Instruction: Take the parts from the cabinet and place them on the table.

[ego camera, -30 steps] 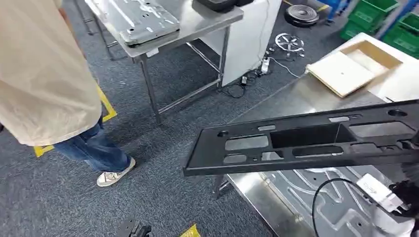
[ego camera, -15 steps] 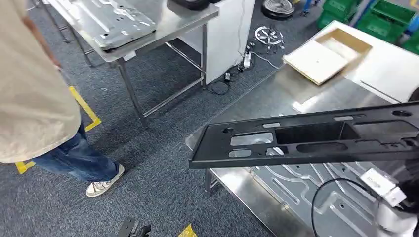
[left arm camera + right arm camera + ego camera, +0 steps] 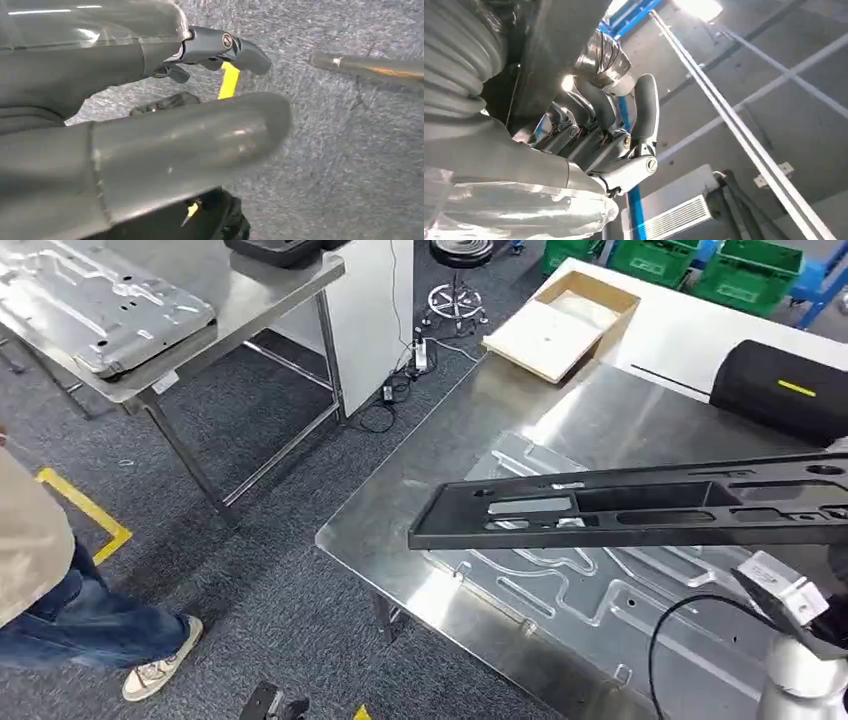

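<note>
The right hand has its fingers curled up against the underside of the black part, gripping it where it runs out past the right edge of the head view. The part, a long flat panel with cut-out openings, hangs level in the air above the steel table, its free end over the table's near-left edge. Directly beneath it a pressed metal sheet lies flat on the table, reaching towards the near edge. The silver right arm rises below the part at the table's near-right corner, with a white tag and a looping black cable beside it.

The left hand hangs over grey carpet, its thumb and fingers apart and holding nothing.

At the table's far side, a flat wooden box sits on the far-left corner and a black cylinder with a yellow mark lies near the far-right edge. Green crates stand on the floor beyond. A second steel table to the left carries another metal sheet along its near edge. A person in jeans and a pale shoe stands on the carpet at far left, beside a yellow floor marking.
</note>
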`<state>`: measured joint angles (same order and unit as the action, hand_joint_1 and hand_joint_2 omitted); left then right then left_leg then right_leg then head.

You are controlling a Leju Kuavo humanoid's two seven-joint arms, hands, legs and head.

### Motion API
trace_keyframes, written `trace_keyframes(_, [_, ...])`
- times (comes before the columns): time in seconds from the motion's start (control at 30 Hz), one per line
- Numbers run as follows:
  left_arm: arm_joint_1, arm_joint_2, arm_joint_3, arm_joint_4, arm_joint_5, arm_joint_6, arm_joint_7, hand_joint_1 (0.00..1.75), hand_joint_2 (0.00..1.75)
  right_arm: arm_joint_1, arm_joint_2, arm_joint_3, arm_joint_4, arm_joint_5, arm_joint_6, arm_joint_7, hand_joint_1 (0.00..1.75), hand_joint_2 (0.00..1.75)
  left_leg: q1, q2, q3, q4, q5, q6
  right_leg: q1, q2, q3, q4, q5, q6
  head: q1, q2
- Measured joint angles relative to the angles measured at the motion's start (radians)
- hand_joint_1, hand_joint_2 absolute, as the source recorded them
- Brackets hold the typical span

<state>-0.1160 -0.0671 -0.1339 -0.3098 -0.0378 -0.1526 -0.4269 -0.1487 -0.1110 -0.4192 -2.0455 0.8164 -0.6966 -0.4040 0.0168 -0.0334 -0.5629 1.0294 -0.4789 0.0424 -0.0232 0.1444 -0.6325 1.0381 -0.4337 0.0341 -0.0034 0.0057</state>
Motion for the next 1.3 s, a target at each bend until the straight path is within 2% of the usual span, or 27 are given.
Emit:
trace_keyframes(0.07, [-0.004, 0.002, 0.0, -0.002, 0.001, -0.001, 0.0, 0.0, 0.0, -0.001, -0.011, 0.0, 0.003, 0.002, 0.0, 0.007, 1.75, 1.75, -0.003, 0.023, 0.003, -0.006, 0.006, 0.011, 0.007, -0.104, -0.032, 0.075, -0.056, 0.006, 0.003, 0.0])
trace_keyframes(0.13, [0.002, 0.002, 0.0, -0.002, 0.001, -0.002, 0.0, 0.0, 0.0, 0.002, -0.011, 0.0, 0.007, 0.002, 0.0, 0.008, 1.75, 1.75, -0.007, 0.047, 0.001, -0.006, 0.005, 0.012, 0.005, -0.136, -0.102, 0.226, -0.128, 0.014, 0.003, 0.0])
trace_keyframes(0.17, [0.005, 0.002, 0.0, -0.002, 0.001, -0.002, 0.001, 0.0, 0.0, 0.005, -0.011, 0.0, 0.011, 0.002, 0.0, 0.009, 1.75, 1.75, -0.008, 0.061, -0.001, -0.006, 0.004, 0.012, 0.002, -0.14, -0.13, 0.285, -0.144, 0.016, 0.003, 0.0])
trace_keyframes(0.2, [0.006, 0.003, 0.0, -0.002, 0.001, -0.002, 0.002, 0.0, 0.0, 0.006, -0.011, 0.0, 0.015, 0.003, 0.0, 0.009, 1.75, 1.75, -0.009, 0.075, -0.001, -0.005, 0.004, 0.013, 0.001, -0.14, -0.134, 0.293, -0.135, 0.017, 0.003, 0.0])
trace_keyframes(0.23, [0.005, 0.003, 0.0, -0.002, 0.001, -0.002, 0.002, 0.0, 0.0, 0.006, -0.011, 0.0, 0.018, 0.005, 0.0, 0.01, 1.75, 1.75, -0.009, 0.087, 0.0, -0.005, 0.002, 0.012, 0.0, -0.143, -0.115, 0.256, -0.106, 0.018, 0.003, 0.0])
trace_keyframes(0.3, [0.002, 0.002, -0.001, -0.002, 0.001, -0.002, 0.002, 0.0, 0.0, 0.006, -0.013, 0.0, 0.019, 0.01, 0.0, 0.016, 1.75, 1.75, -0.009, 0.108, 0.005, -0.005, -0.002, 0.007, 0.001, -0.169, -0.021, 0.091, -0.024, 0.013, 0.003, 0.0])
trace_keyframes(0.33, [0.002, 0.002, -0.002, -0.002, 0.001, -0.002, 0.002, 0.0, 0.0, 0.006, -0.016, 0.0, 0.019, 0.011, 0.0, 0.021, 1.75, 1.75, -0.011, 0.118, 0.011, -0.005, -0.006, 0.003, 0.007, -0.22, 0.026, 0.0, -0.01, 0.007, 0.003, 0.0])
trace_keyframes(0.37, [0.002, 0.002, -0.002, -0.002, 0.003, -0.002, 0.002, 0.0, 0.0, 0.006, -0.019, 0.0, 0.021, 0.013, 0.0, 0.027, 1.75, 1.75, -0.018, 0.124, 0.012, -0.006, -0.008, -0.002, 0.021, -0.241, 0.031, -0.006, -0.019, -0.004, 0.003, 0.0])
trace_keyframes(0.4, [0.002, 0.002, -0.002, -0.002, 0.003, -0.002, 0.001, 0.0, 0.0, 0.007, -0.022, 0.0, 0.021, 0.014, 0.0, 0.035, 1.75, 1.75, -0.018, 0.132, 0.014, -0.006, -0.011, -0.007, 0.02, -0.222, 0.028, -0.009, -0.015, -0.011, 0.003, 0.0])
trace_keyframes(0.5, [0.001, 0.002, -0.005, -0.003, 0.006, -0.002, -0.002, 0.0, 0.0, 0.02, -0.038, 0.0, 0.028, 0.015, 0.0, 0.08, 1.75, 1.75, -0.02, 0.154, 0.024, -0.012, -0.015, -0.022, 0.018, -0.196, 0.026, -0.018, -0.011, -0.024, 0.002, 0.0])
trace_keyframes(0.57, [0.001, 0.002, -0.006, -0.003, 0.008, -0.002, -0.006, 0.0, 0.0, 0.027, -0.055, 0.002, 0.033, 0.009, 0.0, 0.132, 1.75, 1.75, -0.013, 0.078, 0.002, 0.043, -0.059, -0.031, 0.009, -0.187, 0.031, -0.026, -0.005, -0.036, 0.003, 0.0])
trace_keyframes(0.6, [0.004, 0.003, -0.006, -0.003, 0.01, -0.002, -0.006, 0.0, 0.0, 0.028, -0.062, 0.005, 0.037, 0.008, 0.0, 0.147, 1.75, 1.75, -0.012, 0.058, -0.026, 0.104, -0.096, -0.032, 0.008, -0.183, 0.03, -0.026, -0.003, -0.04, 0.002, 0.0])
trace_keyframes(0.63, [0.01, 0.003, -0.006, -0.003, 0.011, -0.002, -0.007, 0.0, 0.0, 0.03, -0.066, 0.011, 0.041, 0.008, 0.0, 0.153, 1.75, 1.75, -0.012, 0.044, -0.072, 0.204, -0.145, -0.033, 0.009, -0.176, 0.029, -0.026, -0.004, -0.042, 0.003, 0.0])
trace_keyframes(0.67, [0.014, 0.003, -0.006, -0.003, 0.013, -0.001, -0.007, 0.0, 0.0, 0.031, -0.069, 0.013, 0.044, 0.008, 0.0, 0.154, 1.75, 1.75, -0.012, 0.042, -0.109, 0.278, -0.17, -0.034, 0.009, -0.169, 0.029, -0.025, -0.005, -0.043, 0.002, 0.0])
trace_keyframes(0.7, [0.017, 0.003, -0.006, -0.003, 0.013, -0.001, -0.007, 0.0, 0.0, 0.033, -0.071, 0.015, 0.047, 0.008, 0.0, 0.155, 1.75, 1.75, -0.012, 0.041, -0.129, 0.317, -0.175, -0.034, 0.009, -0.163, 0.029, -0.025, -0.005, -0.043, 0.002, 0.0])
trace_keyframes(0.73, [0.019, 0.003, -0.006, -0.003, 0.013, -0.001, -0.007, 0.0, 0.0, 0.035, -0.072, 0.016, 0.05, 0.008, 0.0, 0.156, 1.75, 1.75, -0.012, 0.041, -0.134, 0.321, -0.164, -0.034, 0.009, -0.158, 0.029, -0.023, -0.005, -0.043, 0.003, 0.0])
trace_keyframes(0.77, [0.019, 0.003, -0.006, -0.003, 0.015, -0.001, -0.008, 0.0, 0.0, 0.04, -0.078, 0.02, 0.053, 0.0, 0.01, 0.165, 1.75, 1.75, -0.011, 0.041, -0.114, 0.265, -0.118, -0.032, 0.009, -0.15, 0.029, -0.02, -0.006, -0.042, 0.002, 0.0])
trace_keyframes(0.83, [0.019, 0.006, -0.006, -0.003, 0.02, 0.0, -0.018, 0.0, 0.0, 0.045, -0.1, 0.024, 0.06, -0.083, 0.09, 0.242, 1.75, 1.75, -0.009, 0.041, -0.04, 0.097, -0.026, -0.028, 0.007, -0.142, 0.029, -0.01, -0.011, -0.035, 0.002, 0.0])
trace_keyframes(0.87, [0.021, 0.008, -0.006, -0.003, 0.023, 0.0, -0.024, 0.0, 0.0, 0.045, -0.12, 0.025, 0.067, -0.154, 0.132, 0.279, 1.75, 1.75, -0.007, 0.037, -0.015, 0.031, -0.006, -0.026, 0.007, -0.139, 0.025, -0.004, -0.016, -0.03, 0.003, 0.0])
trace_keyframes(0.97, [0.028, 0.011, -0.006, -0.003, 0.032, -0.002, -0.038, 0.0, 0.0, 0.025, -0.207, 0.027, 0.112, -0.469, 0.334, 0.395, 1.75, 1.75, -0.016, 0.033, -0.019, 0.021, -0.01, -0.015, 0.011, -0.132, 0.017, 0.005, -0.016, -0.013, 0.003, 0.0])
trace_keyframes(1.03, [0.027, 0.016, -0.006, -0.003, 0.036, -0.005, -0.042, 0.0, 0.0, -0.003, -0.275, 0.027, 0.158, -0.655, 0.431, 0.445, 1.75, 1.75, -0.015, 0.035, -0.016, 0.013, 0.0, 0.004, 0.007, -0.131, 0.015, 0.004, -0.013, -0.003, 0.003, 0.0])
trace_keyframes(1.1, [0.024, 0.022, -0.006, -0.003, 0.037, -0.009, -0.045, 0.0, 0.0, -0.045, -0.348, 0.027, 0.207, -0.762, 0.486, 0.483, 1.75, 1.75, -0.014, 0.035, -0.017, 0.01, 0.007, 0.016, 0.002, -0.141, -0.01, 0.067, -0.064, 0.006, 0.003, 0.0])
trace_keyframes(1.17, [0.025, 0.023, -0.005, -0.003, 0.037, -0.012, -0.046, 0.0, 0.0, -0.084, -0.411, 0.029, 0.264, -0.854, 0.544, 0.535, 1.75, 1.75, -0.017, 0.034, -0.02, 0.011, 0.008, 0.019, 0.002, -0.141, -0.075, 0.213, -0.136, 0.014, 0.003, 0.0])
trace_keyframes(1.2, [0.026, 0.024, -0.005, -0.002, 0.037, -0.012, -0.046, 0.0, 0.0, -0.097, -0.436, 0.031, 0.291, -0.894, 0.562, 0.558, 1.75, 1.75, -0.017, 0.034, -0.022, 0.011, 0.008, 0.019, 0.002, -0.141, -0.103, 0.272, -0.156, 0.016, 0.003, 0.0])
trace_keyframes(1.23, [0.027, 0.026, -0.005, -0.002, 0.037, -0.013, -0.046, 0.0, 0.0, -0.108, -0.457, 0.035, 0.316, -0.921, 0.576, 0.572, 1.75, 1.75, -0.018, 0.033, -0.022, 0.011, 0.008, 0.019, 0.002, -0.141, -0.115, 0.295, -0.153, 0.016, 0.003, 0.0])
trace_keyframes(1.27, [0.028, 0.028, -0.005, -0.002, 0.037, -0.013, -0.046, 0.0, 0.0, -0.122, -0.479, 0.039, 0.341, -0.943, 0.588, 0.582, 1.75, 1.75, -0.019, 0.033, -0.021, 0.011, 0.008, 0.019, 0.002, -0.141, -0.101, 0.265, -0.123, 0.013, 0.003, 0.0])
trace_keyframes(1.3, [0.028, 0.03, -0.004, -0.002, 0.039, -0.013, -0.046, 0.0, 0.0, -0.134, -0.502, 0.044, 0.365, -0.964, 0.595, 0.59, 1.75, 1.75, -0.02, 0.032, -0.02, 0.012, 0.008, 0.019, 0.002, -0.141, -0.063, 0.191, -0.077, 0.009, 0.003, 0.0])
